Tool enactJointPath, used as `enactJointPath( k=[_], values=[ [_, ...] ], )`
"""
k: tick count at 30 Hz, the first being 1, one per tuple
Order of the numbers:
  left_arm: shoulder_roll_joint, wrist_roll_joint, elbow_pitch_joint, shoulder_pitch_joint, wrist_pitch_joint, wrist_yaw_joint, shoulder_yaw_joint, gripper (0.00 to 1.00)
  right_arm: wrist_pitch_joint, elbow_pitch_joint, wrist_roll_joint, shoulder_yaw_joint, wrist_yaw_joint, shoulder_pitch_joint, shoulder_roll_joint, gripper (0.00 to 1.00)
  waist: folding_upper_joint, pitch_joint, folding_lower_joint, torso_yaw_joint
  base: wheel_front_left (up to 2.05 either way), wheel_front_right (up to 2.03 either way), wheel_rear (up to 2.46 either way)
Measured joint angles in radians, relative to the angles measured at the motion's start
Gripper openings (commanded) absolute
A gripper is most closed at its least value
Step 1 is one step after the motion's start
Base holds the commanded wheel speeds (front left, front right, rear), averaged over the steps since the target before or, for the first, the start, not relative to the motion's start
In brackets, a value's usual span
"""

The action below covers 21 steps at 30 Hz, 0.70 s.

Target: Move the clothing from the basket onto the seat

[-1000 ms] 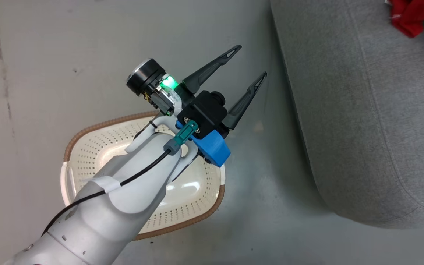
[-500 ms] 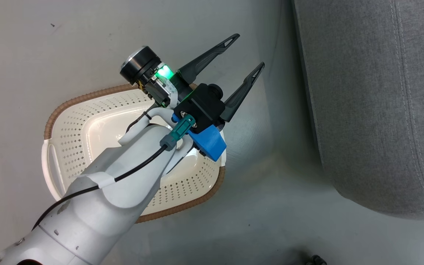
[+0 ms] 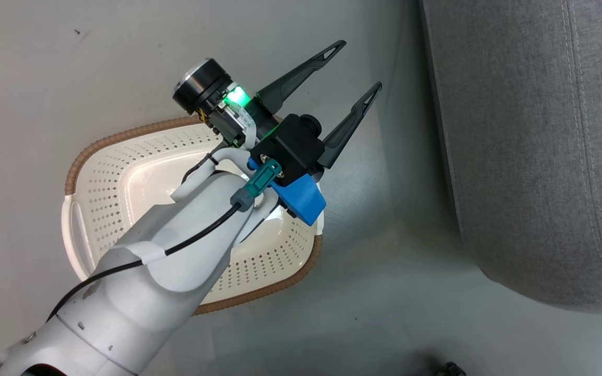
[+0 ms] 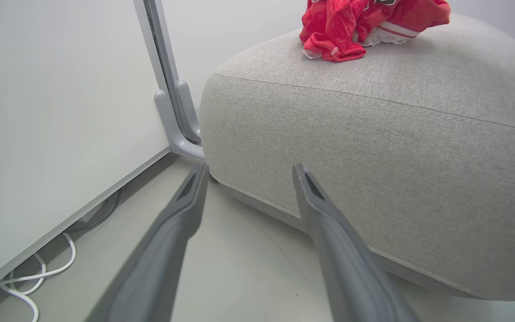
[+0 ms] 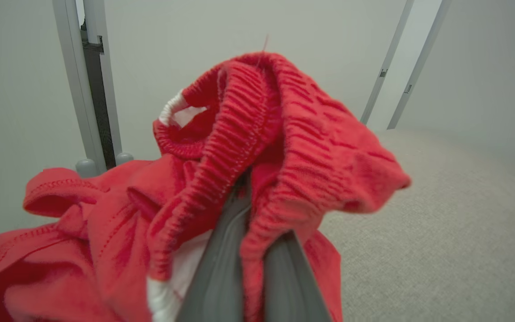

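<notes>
Now: grey seat (image 3: 531, 156) at right, red clothing (image 4: 356, 27) heaped on top, dark print (image 4: 382, 2) cut off, unreadable. Basket (image 3: 123, 172) on floor (image 3: 45, 52) near seat, under left arm (image 3: 175, 250). Left gripper (image 3: 359, 65) fingers spread, holding nothing. Right gripper (image 5: 253, 268) clamped on more red clothing over seat.

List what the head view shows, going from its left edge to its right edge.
basket → left claw, open, its fingertips past the basket's right rim → seat
</notes>
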Motion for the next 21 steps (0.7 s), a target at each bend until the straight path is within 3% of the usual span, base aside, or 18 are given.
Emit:
enactJointPath(
  k=[2,3,4,5,12,21],
  values=[
    [-0.001,-0.002,0.001,0.000,0.000,0.000,-0.001,1.00,0.000,0.008,0.000,0.007,0.000,0.004,-0.001,0.00,0.0000,-0.003,0.0000,0.003,0.00,0.00,0.00],
    [-0.002,-0.003,0.001,0.000,0.000,0.001,-0.001,1.00,0.000,0.004,0.000,0.008,0.000,0.008,-0.002,0.20,0.0000,-0.005,0.0000,0.004,0.00,0.00,0.00],
    [-0.002,-0.008,0.002,0.000,-0.001,0.001,0.000,1.00,0.000,-0.003,0.000,0.008,0.000,0.013,-0.002,0.95,0.0000,-0.008,0.0000,0.005,0.00,0.00,0.00],
    [-0.002,-0.008,0.004,0.000,-0.002,0.002,0.000,1.00,0.000,-0.012,0.000,0.008,0.000,0.018,-0.002,1.00,0.0000,-0.013,0.0000,0.005,0.00,0.00,0.00],
    [-0.011,-0.024,0.008,0.024,-0.003,0.012,0.006,1.00,0.000,-0.103,-0.004,-0.003,0.000,0.155,0.017,1.00,0.0000,-0.074,-0.0001,0.003,0.00,0.00,0.00],
    [-0.017,-0.048,-0.033,0.120,-0.003,0.031,0.059,1.00,0.000,-0.324,-0.030,-0.030,0.000,0.405,0.119,1.00,0.0000,-0.206,-0.0001,-0.005,0.00,0.00,0.00]
  ],
)
